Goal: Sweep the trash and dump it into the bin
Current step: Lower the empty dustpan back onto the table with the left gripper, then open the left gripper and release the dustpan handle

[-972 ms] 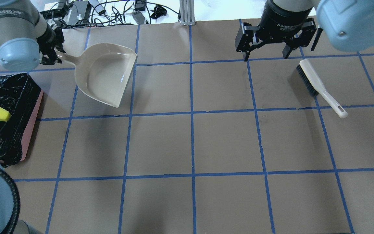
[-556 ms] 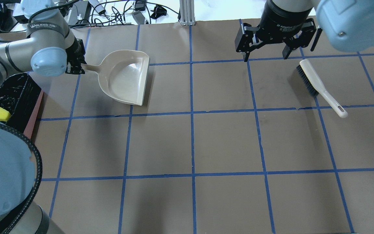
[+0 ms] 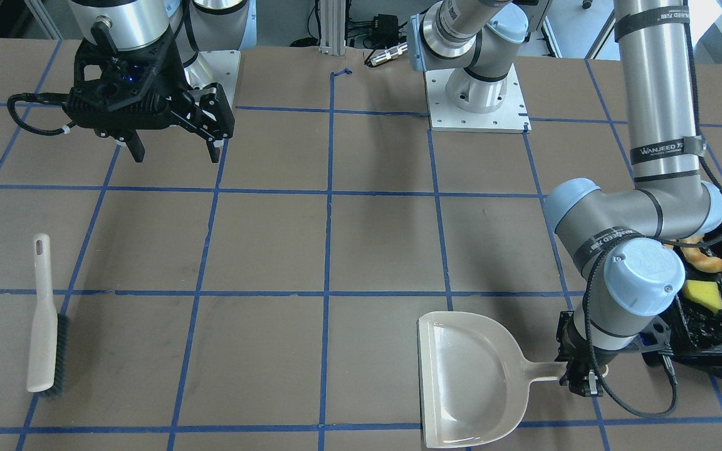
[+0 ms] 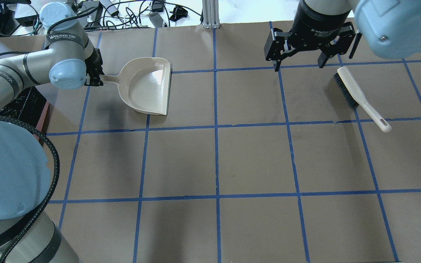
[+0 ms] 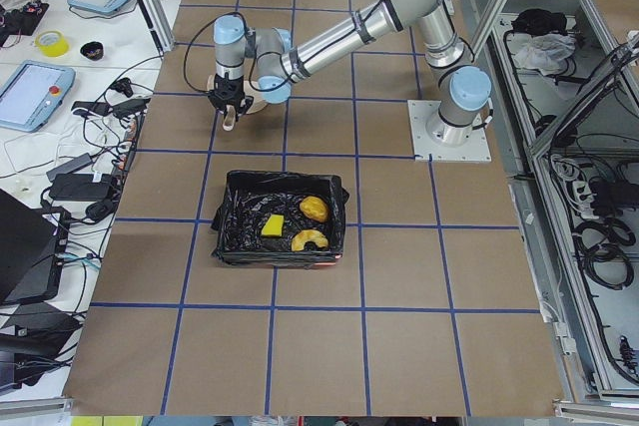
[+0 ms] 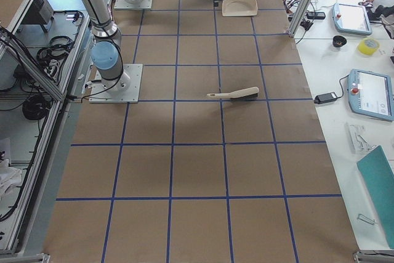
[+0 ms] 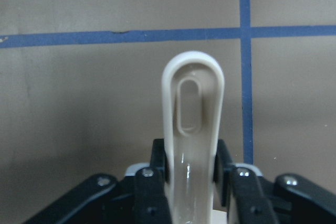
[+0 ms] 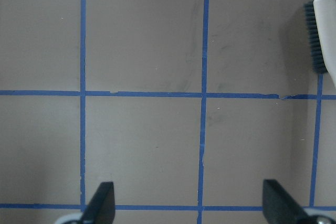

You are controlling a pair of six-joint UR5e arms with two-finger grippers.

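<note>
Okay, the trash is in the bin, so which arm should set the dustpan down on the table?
Left. The left gripper is shut on the handle of the empty dustpan, so it probably only needs to lower and let go. The right gripper hangs open beside the brush, well away from it.

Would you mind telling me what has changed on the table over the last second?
The left gripper, shut on the handle throughout, carried the dustpan away from the bin toward the table's middle, its mouth turning to face the right arm's side. The brush lay where it was, and the right gripper stayed open above the table beside it.
</note>
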